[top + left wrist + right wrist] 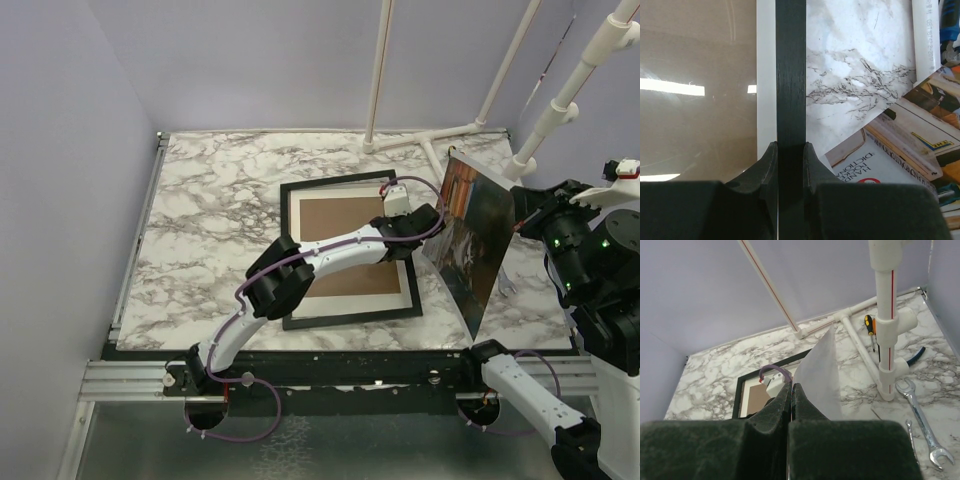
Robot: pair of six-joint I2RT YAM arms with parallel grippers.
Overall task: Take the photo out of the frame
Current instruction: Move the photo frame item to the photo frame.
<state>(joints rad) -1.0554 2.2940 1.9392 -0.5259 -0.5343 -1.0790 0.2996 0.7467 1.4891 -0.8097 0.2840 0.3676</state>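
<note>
The photo is hanging out of the frame, standing nearly on edge at 3 o'clock from it, printed side facing the frame. You are seeing its blank white back in the right wrist view and its book spines in the left wrist view. Whether its lower edge is touching the table is not clear.

The frame is lying flat at mid-table, showing a white mat around a brown panel.

The right gripper is sitting at 3 o'clock of the photo, jaws pressed together on the sheet's upper edge. The left gripper is reaching over the frame, and its fingers are pinching the black border on the 3 o'clock side.

The marble table is carrying all this. Lavender walls are closing in at 9 and 12 o'clock. A white pipe stand is resting at 1 o'clock. A wrench and a screwdriver are lying beside the pipes.
</note>
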